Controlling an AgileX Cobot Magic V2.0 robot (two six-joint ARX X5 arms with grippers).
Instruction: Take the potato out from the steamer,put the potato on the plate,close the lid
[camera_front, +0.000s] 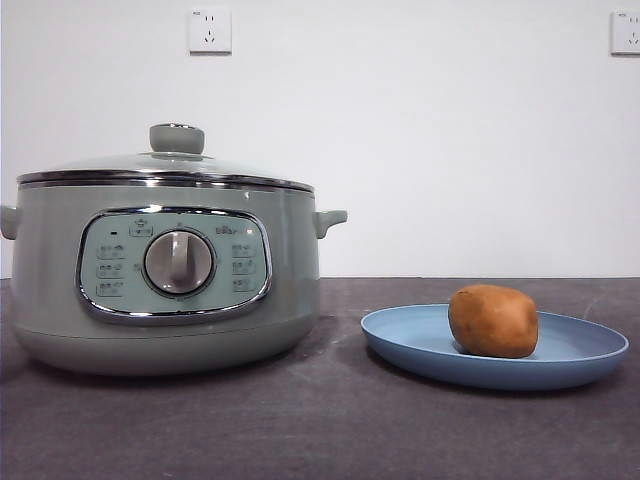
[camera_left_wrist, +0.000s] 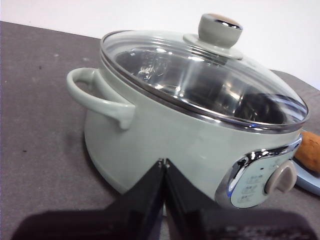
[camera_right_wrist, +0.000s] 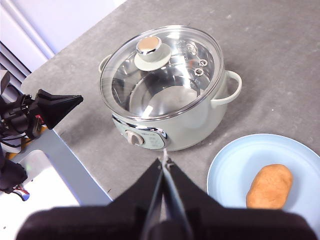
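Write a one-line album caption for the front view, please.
Potato resting on the blue plate, beside the green steamer with its glass lid closed.

You see a dark grey table, a white wall behind its far edge, and two wall sockets up high.

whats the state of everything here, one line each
lid: shut on the steamer
steamer: closed, nothing visible inside through the glass
potato: lying on the plate
plate: beside the steamer, holding the potato
left gripper: shut, holding nothing
right gripper: shut, holding nothing
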